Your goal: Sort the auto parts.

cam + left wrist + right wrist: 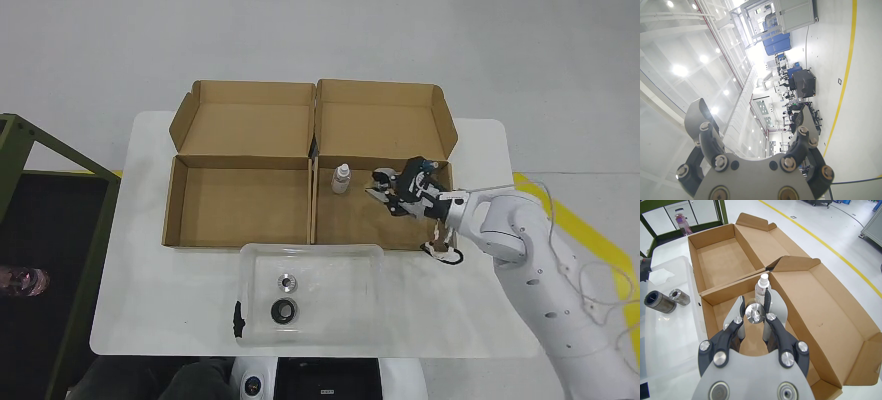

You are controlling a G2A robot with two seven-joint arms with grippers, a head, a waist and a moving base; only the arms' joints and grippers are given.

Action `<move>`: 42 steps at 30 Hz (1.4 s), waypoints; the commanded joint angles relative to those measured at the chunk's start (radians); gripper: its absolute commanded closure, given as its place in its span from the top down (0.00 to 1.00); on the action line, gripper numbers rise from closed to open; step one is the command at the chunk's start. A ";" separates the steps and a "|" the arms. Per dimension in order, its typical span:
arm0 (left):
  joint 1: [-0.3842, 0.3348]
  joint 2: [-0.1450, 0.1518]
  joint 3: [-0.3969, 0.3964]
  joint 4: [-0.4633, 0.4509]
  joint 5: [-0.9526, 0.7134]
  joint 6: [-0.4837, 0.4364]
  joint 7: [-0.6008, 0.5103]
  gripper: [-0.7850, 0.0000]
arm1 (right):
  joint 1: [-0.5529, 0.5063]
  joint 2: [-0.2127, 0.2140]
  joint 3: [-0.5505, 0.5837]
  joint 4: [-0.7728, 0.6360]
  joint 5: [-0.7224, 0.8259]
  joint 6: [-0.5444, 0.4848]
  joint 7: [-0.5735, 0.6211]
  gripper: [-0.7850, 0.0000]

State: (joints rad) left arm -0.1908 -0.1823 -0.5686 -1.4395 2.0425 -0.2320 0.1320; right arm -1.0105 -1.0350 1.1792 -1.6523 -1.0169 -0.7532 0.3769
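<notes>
Two open boxes sit on the tabletop (150, 270): the right box (350, 222) and, touching its side, the left box (240, 205). One bottle (341, 178) stands upright inside the right box, near the wall next to the left box. The right jaws hang over the right box's floor, just beside the bottle, clenched on one shiny part (754, 313). One clear bin (345, 295) lies just beside the right box's robot-side wall. It holds two more parts, one dark bearing (284, 312) and one small sleeve (287, 283), near each other. The left jaws point up into the room, spread wide, gripping nothing.
</notes>
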 commanded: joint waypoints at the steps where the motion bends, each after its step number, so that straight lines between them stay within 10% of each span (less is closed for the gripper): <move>1: 0.000 0.000 0.000 0.000 0.000 0.000 0.000 1.00 | 0.019 -0.003 -0.018 0.020 -0.007 0.008 0.013 0.00; 34: 0.000 0.000 0.000 0.000 0.000 0.000 0.000 1.00 | 0.210 -0.071 -0.267 0.248 -0.159 0.123 0.169 0.00; 42: 0.000 0.000 0.000 0.000 0.000 0.000 0.000 1.00 | 0.233 -0.086 -0.298 0.286 -0.177 0.134 0.171 0.20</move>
State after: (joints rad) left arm -0.1908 -0.1823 -0.5686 -1.4395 2.0425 -0.2320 0.1320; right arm -0.7797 -1.1190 0.8845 -1.3692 -1.1922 -0.6200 0.5469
